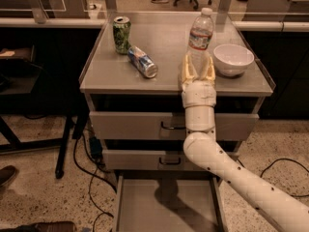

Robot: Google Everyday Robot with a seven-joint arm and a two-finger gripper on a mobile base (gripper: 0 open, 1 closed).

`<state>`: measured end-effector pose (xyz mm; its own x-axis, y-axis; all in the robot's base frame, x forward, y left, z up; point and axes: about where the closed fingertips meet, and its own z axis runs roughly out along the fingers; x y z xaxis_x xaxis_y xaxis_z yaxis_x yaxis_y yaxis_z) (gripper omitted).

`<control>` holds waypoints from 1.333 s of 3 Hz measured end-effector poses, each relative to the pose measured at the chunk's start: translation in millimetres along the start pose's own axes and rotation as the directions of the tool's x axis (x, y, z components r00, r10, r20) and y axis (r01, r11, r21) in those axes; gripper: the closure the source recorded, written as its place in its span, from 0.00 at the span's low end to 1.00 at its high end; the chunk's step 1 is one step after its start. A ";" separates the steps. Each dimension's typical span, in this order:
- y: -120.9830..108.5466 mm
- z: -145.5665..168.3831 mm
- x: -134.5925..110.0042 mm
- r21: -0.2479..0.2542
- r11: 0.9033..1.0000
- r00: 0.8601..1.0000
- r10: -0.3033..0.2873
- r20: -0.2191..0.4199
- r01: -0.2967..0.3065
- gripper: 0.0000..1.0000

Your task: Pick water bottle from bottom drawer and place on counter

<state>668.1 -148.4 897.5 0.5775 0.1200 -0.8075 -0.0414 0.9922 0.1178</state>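
Held upright just above the counter, toward its right half, the water bottle wears a white-and-red label band whose writing is too small to read. The gripper sits at the counter's front edge, its two fingers closed against either side of the bottle's lower part. The arm rises from below the counter, forearm vertical, elbow bent in front of the middle drawer, above the bottom one, which is pulled out. A green can stands on the counter's left half and a blue-and-silver can lies there on its side, their lettering unreadable.
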 end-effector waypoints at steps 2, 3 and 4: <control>-2.7 -10.6 7.1 0.026 0.999 1.000 -0.022 0.003 0.022 1.00; -6.1 -17.9 10.1 0.027 0.998 0.999 -0.048 0.001 0.048 1.00; -9.2 -23.5 11.2 0.029 0.997 0.998 -0.070 -0.002 0.070 1.00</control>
<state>655.8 -155.3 873.9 0.5772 0.0505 -0.8151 0.0223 0.9967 0.0775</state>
